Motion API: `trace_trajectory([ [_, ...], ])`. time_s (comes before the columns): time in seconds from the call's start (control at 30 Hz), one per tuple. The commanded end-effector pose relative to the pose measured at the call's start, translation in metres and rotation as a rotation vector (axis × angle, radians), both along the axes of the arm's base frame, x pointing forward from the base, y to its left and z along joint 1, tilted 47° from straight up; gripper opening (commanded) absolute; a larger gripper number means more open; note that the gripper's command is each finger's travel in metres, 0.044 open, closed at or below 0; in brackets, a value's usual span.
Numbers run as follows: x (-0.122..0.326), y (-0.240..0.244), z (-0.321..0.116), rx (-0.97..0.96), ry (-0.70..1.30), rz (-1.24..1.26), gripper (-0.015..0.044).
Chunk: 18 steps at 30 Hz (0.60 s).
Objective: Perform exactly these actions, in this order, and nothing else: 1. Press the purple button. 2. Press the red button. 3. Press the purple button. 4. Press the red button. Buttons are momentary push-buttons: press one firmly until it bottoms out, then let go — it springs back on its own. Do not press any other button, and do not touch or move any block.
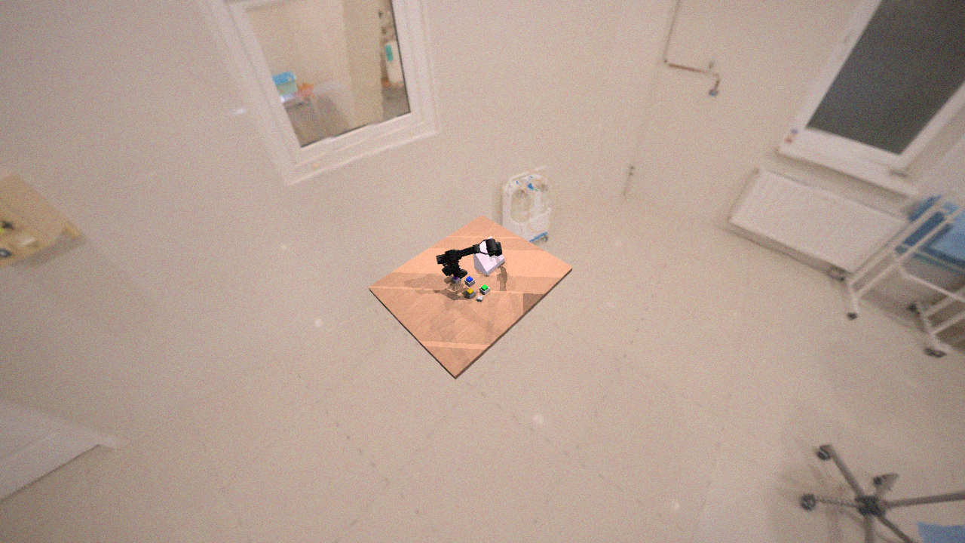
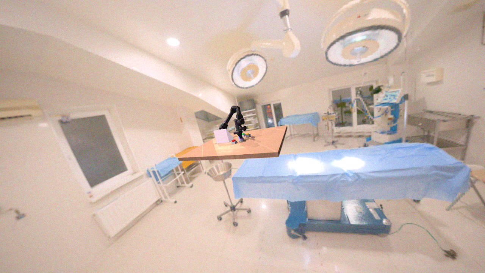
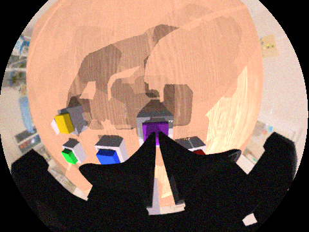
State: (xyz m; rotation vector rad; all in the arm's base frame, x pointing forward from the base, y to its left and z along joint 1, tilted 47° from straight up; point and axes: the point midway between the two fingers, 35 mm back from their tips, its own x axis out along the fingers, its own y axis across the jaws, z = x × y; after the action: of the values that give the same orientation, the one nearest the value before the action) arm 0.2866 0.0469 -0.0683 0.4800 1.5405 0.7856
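Note:
My gripper (image 3: 156, 134) (image 2: 240, 137) is shut, with nothing between its fingers. It points down, and its fingertips overlap the cap of the purple button (image 3: 147, 127) (image 2: 241, 139) in the wrist view. They look to be at the cap, but I cannot tell how far it is pressed. The purple button has a grey housing and is partly hidden by the gripper in the top view. The red button (image 3: 200, 151) (image 2: 233, 140) is just right of the purple one in the wrist view, largely covered by the right finger. It is hidden behind the arm in the top view.
The blue button (image 3: 108, 156) (image 1: 469, 279), green button (image 3: 69, 156) (image 1: 484, 289) and yellow button (image 3: 63, 123) (image 1: 470, 292) are left of the purple one in the wrist view. A small white block (image 1: 479, 297) lies near the yellow and green buttons. A pale wedge-shaped block (image 1: 486, 264) (image 2: 222, 136) stands beside the arm.

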Motion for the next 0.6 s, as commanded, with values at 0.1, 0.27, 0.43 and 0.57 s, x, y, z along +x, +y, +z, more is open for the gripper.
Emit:
trace_trajectory([
  [0.1,-0.001,0.002,0.0,0.004,0.008,-0.004,0.002],
  [0.27,0.004,-0.022,0.022,0.002,0.007,-0.003,0.002],
  [0.43,0.004,-0.025,0.025,0.002,0.008,-0.004,0.002],
  [0.57,0.012,-0.061,0.059,-0.001,0.008,-0.004,0.002],
])
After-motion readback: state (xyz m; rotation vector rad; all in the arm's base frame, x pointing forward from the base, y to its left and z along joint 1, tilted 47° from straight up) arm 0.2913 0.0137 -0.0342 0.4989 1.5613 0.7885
